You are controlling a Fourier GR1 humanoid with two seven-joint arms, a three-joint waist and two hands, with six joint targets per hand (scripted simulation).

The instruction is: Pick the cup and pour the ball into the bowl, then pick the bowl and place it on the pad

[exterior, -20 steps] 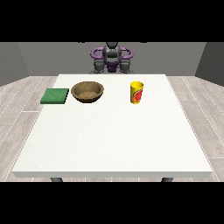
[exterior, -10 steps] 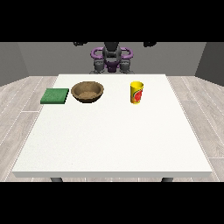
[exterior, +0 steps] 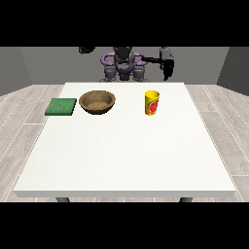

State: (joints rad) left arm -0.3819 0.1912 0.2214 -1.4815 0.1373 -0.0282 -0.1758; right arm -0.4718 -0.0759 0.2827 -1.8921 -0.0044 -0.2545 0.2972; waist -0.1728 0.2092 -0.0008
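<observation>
From my station I see the white table (exterior: 126, 155) with all three items lined up along its far strip, nearest the robot. The yellow cup (exterior: 151, 102) stands upright, right of centre, well in from the right edge. The brown bowl (exterior: 97, 101) sits left of centre, apart from the cup with bare table between them. The green pad (exterior: 61, 106) lies flat just beside the bowl on its left, a narrow gap between them, and close to the table's left edge. I cannot see a ball inside the cup from this angle.

The near two-thirds of the table, towards the camera, is open white surface out to the front edge and both side edges.

The robot hand at the view's right (exterior: 167, 67) hangs raised beyond the far edge, above and behind the cup, fingers pointing down and looking relaxed, holding nothing. The robot hand at the view's left (exterior: 86, 49) is lifted high at the top of the scene, behind and above the bowl; it carries nothing, but I cannot tell how its fingers lie.
</observation>
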